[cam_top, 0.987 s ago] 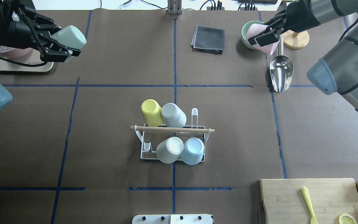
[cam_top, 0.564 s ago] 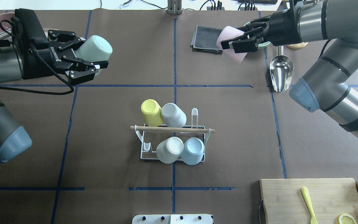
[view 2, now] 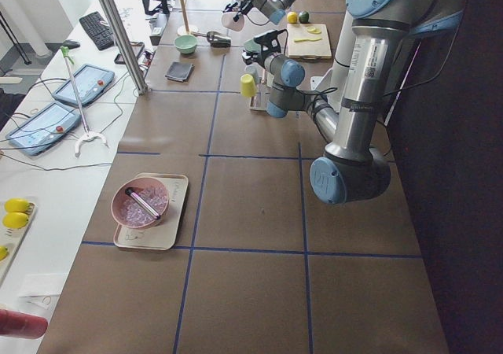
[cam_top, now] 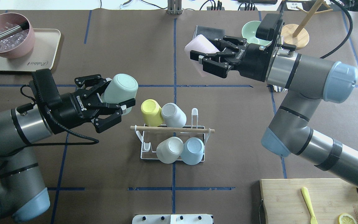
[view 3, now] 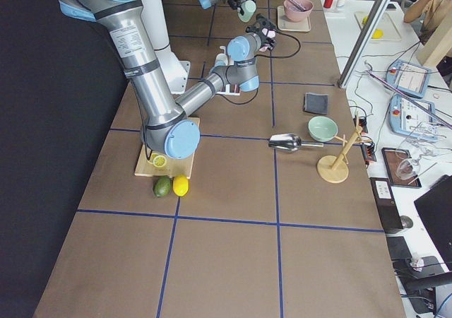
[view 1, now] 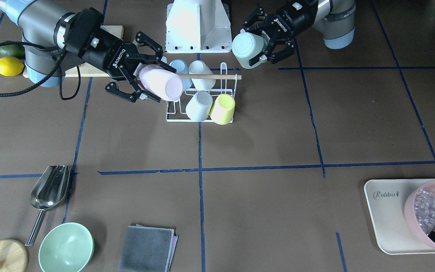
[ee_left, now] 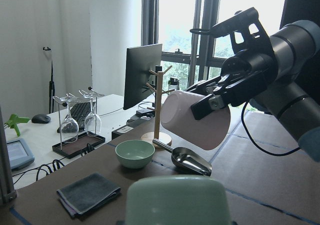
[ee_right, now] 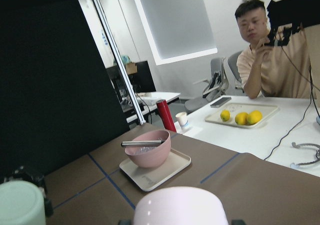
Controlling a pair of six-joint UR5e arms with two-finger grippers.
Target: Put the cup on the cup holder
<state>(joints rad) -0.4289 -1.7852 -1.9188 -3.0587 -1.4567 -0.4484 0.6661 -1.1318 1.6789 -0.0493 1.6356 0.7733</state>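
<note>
Overhead view: the mint-green cup (cam_top: 122,85) is being gripped by the left gripper (cam_top: 118,95) at ten o'clock of the mid-table cup holder (cam_top: 172,129); the pink cup (cam_top: 197,45) is being clamped by the right gripper (cam_top: 204,59) at one o'clock.

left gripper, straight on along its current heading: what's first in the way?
Probably the pink cup held by the right gripper: dead ahead in the left wrist view. Overhead, the left gripper, holding the mint cup, aims past the cup holder toward it. Relative height is unclear.
</note>
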